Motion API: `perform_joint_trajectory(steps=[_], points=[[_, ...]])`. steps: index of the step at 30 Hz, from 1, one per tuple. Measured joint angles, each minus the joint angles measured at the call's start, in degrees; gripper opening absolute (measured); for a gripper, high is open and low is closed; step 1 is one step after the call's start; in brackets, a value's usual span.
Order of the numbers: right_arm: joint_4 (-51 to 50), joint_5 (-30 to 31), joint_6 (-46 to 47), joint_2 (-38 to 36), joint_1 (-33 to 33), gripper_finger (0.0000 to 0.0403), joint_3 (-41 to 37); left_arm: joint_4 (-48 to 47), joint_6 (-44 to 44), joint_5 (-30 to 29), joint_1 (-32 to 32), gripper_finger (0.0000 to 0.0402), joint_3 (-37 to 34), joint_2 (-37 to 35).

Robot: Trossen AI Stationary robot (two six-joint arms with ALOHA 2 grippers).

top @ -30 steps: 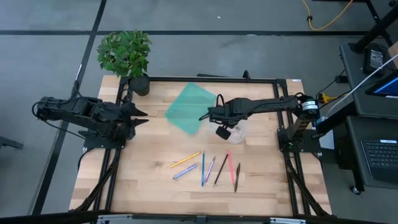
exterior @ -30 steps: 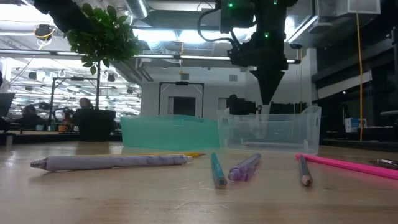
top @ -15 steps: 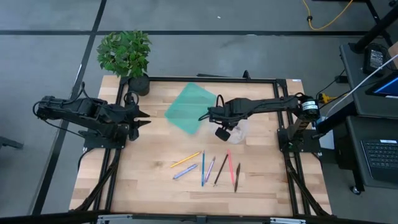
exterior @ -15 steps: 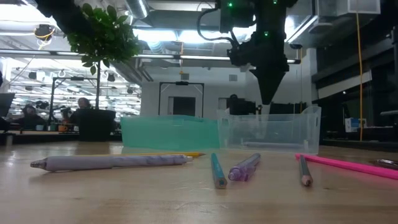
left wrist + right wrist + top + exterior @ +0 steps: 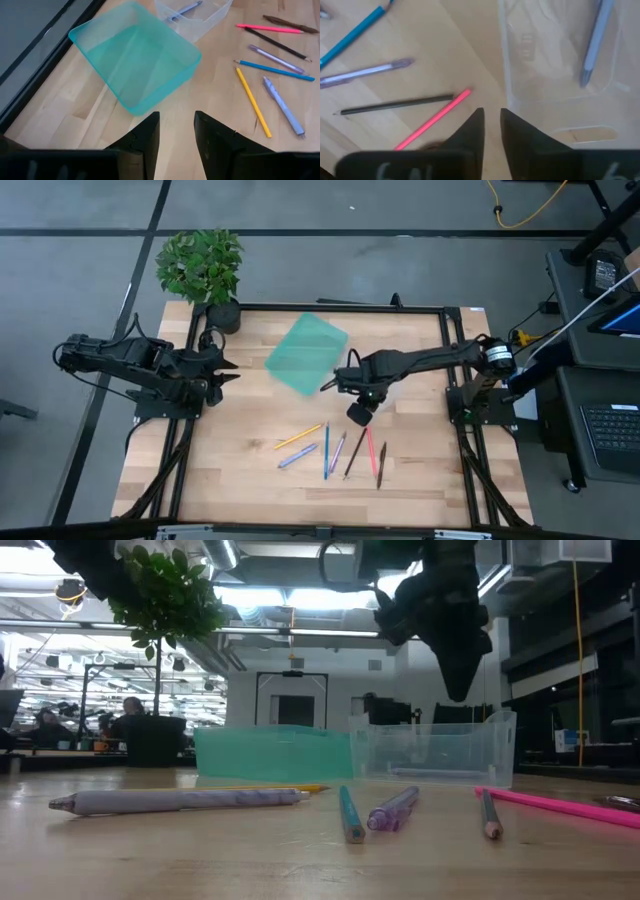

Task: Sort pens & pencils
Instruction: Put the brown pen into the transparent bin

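Note:
Several pens and pencils lie flat on the table near its front middle: yellow [image 5: 299, 436], grey-lavender [image 5: 297, 456], blue [image 5: 326, 450], lavender [image 5: 337, 452], black [image 5: 355, 453], pink [image 5: 370, 448] and brown [image 5: 381, 465]. A grey-blue one [image 5: 595, 42] lies inside the clear tray [image 5: 388, 387]. A teal tray [image 5: 305, 355] stands to the left of the clear one. My right gripper [image 5: 491, 122] points down by the clear tray's near right corner, its fingers a narrow gap apart and empty. It also shows in the high view [image 5: 358, 415]. My left gripper [image 5: 176, 130] waits open at the table's left.
A potted plant [image 5: 205, 275] stands at the far left corner. The teal tray [image 5: 135, 65] lies between my left gripper [image 5: 225, 370] and the clear tray. Bare wood shows to the left of the pens and along the near edge.
My right gripper has moved from above the clear tray toward the table's near edge and now hangs by the tray's near right corner, close to the pink one's far end. The pens and pencils on the table and both trays have stayed where they were.

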Motion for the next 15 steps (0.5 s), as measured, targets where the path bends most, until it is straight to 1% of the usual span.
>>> perform_joint_trajectory(steps=[5, 8, 12, 15], points=[[0.0, -0.08, 2.85, 0.0, 1.07, 0.012, 0.0, -0.1, -0.1, 0.02, 0.01, 0.0115, 0.0, 0.0], [-0.17, -1.34, 4.85, 0.0, 1.95, 0.0141, 0.02, -0.1, -0.15, 0.02, 0.0, 0.0115, 0.0, 0.0], [-2.83, -1.35, 9.31, -0.03, 5.0, 0.0151, 2.58, -0.1, -0.19, 0.02, 0.01, 0.0115, 0.0, 0.0], [-4.12, -0.88, 16.1, -0.04, 9.06, 0.0148, 5.48, -0.21, -1.25, 0.02, 0.0, 0.0115, 0.0, 0.0]])
